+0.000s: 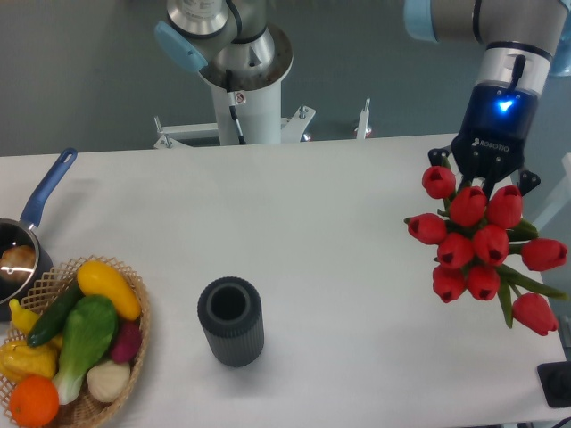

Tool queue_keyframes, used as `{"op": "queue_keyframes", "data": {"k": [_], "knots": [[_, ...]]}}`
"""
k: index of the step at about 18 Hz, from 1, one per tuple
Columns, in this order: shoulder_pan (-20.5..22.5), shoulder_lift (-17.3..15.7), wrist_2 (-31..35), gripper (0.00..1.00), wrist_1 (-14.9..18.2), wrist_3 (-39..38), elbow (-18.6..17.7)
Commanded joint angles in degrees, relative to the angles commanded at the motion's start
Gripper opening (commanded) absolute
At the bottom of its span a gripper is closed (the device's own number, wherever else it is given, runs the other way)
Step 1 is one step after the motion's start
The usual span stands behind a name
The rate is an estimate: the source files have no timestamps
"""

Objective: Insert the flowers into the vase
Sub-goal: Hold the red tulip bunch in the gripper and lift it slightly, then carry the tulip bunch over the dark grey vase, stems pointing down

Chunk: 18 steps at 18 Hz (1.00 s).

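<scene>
While the flowers are carried at the table's far right edge, the following is recorded.

Item 1, gripper: fingers are closed on the bunch from above, the buds fanned out directly below and in front of the fingertips (the stems themselves are hidden behind the heads, so the exact hold cannot be made out).

Item 2, flowers: red tulip buds with green leaves, held under the gripper.

Item 3, vase: dark, ribbed, upright, mouth open; placed well apart from the gripper, far to its left and nearer the camera.

Item 4, wicker basket of vegetables and blue-handled saucepan: further left again, beyond the vase.

Step in hand, as judged: transport of the grasped bunch; insertion is not yet done. Next move, as judged: the bunch is to be brought across above the vase mouth, stems turned downward, then lowered carefully, since the bunch is wider than the mouth.
</scene>
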<state>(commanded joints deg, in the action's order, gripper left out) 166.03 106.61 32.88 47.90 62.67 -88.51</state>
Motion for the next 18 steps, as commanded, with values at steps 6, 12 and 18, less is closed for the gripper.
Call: {"op": "queue_keyframes", "data": {"k": [6, 12, 18], "knots": [[-1.93, 0.79, -3.95, 0.14, -0.71, -0.18, -0.09], [-4.74, 2.02, -12.31, 0.14, -1.15, 1.05, -0.26], [-8.43, 4.22, -22.51, 0.14, -1.50, 6.68, -2.01]]}}
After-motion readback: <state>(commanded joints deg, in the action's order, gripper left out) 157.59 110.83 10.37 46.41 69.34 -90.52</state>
